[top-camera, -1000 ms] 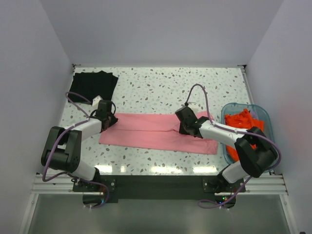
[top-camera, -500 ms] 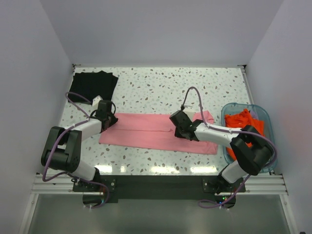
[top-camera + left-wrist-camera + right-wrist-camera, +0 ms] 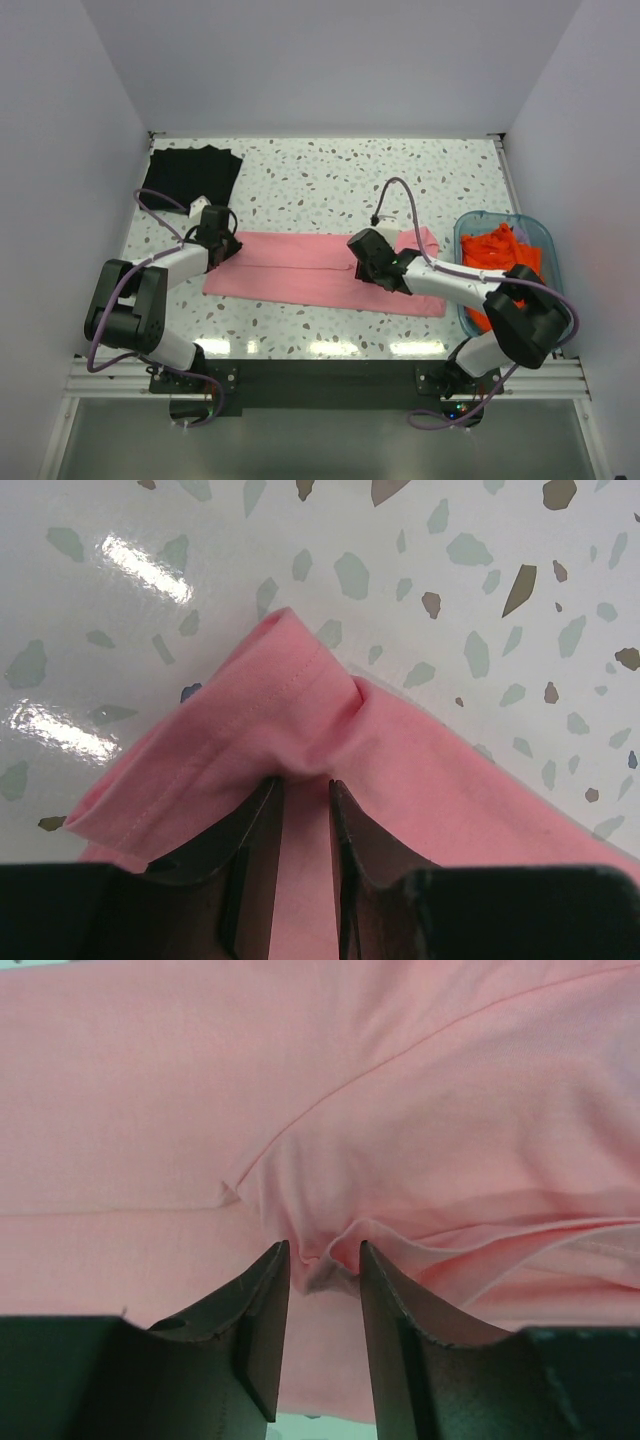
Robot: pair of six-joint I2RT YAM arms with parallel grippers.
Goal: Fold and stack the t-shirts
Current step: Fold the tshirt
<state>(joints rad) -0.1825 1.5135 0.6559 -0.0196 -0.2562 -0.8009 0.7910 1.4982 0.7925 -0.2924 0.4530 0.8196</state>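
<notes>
Pink soft cloth t-shirt [image 3: 300, 270], folded into a long band, lies on the speckled counter [image 3: 330, 185] just left of the teal plastic tub [image 3: 545, 240]; the right pincer [image 3: 323, 1260] has slid further from the tub and just parted, with a loose pucker between its jaws, so that fold looks laid; the left pincer [image 3: 305, 785], at the end farthest from the tub, stays part open, its tips resting on the cloth.
</notes>
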